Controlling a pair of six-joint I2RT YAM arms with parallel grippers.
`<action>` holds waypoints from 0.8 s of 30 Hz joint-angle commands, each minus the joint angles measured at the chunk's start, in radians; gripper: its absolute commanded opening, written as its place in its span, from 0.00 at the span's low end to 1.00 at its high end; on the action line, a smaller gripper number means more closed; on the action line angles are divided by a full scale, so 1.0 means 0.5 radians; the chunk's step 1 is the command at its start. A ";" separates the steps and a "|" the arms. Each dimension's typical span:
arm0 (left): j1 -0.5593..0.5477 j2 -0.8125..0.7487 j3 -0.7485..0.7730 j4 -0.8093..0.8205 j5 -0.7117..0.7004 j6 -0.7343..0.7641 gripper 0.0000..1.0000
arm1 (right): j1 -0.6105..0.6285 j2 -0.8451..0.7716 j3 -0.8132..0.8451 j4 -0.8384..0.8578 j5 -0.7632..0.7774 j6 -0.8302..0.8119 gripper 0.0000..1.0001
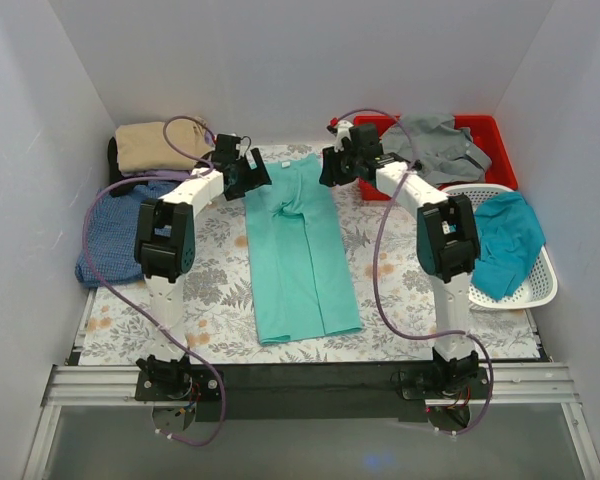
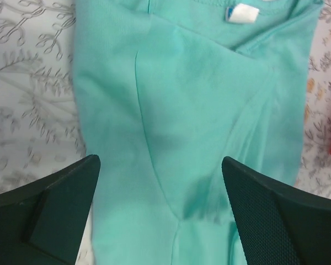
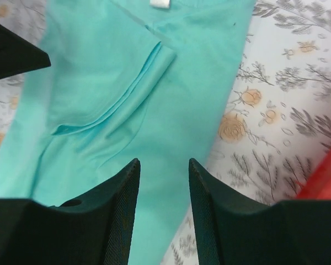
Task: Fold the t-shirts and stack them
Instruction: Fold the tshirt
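The mint green t-shirt (image 1: pixel 300 250) lies on the flowered table cover, folded lengthwise into a long strip with its collar at the far end. My left gripper (image 1: pixel 250 176) hovers over the shirt's far left corner, open wide and empty. In the left wrist view the gripper (image 2: pixel 161 163) is above the folded-in sleeve (image 2: pixel 198 110) and the collar label (image 2: pixel 243 13). My right gripper (image 1: pixel 332 168) is over the far right corner, open and empty. In the right wrist view the gripper (image 3: pixel 163 163) hangs above the shirt's right edge (image 3: pixel 182 121).
A tan shirt (image 1: pixel 150 145) and a blue shirt (image 1: pixel 115 225) lie at the left. A grey shirt (image 1: pixel 435 140) sits in the red bin (image 1: pixel 495 135) at the back right. A teal shirt (image 1: pixel 505 240) is in the white basket (image 1: pixel 540 290).
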 commanded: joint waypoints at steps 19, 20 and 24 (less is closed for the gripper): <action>-0.464 -2.534 -2.324 -0.301 0.129 -0.734 0.96 | -0.080 -2.011 -2.371 -0.188 -0.451 0.327 0.47; -0.477 -2.561 -2.349 -0.313 0.138 -0.767 0.96 | -0.065 -2.072 -2.457 -0.191 -0.476 0.364 0.47; -0.614 -2.602 -2.450 -0.347 0.083 -0.862 0.96 | -0.028 -2.207 -2.653 -0.185 -0.519 0.425 0.47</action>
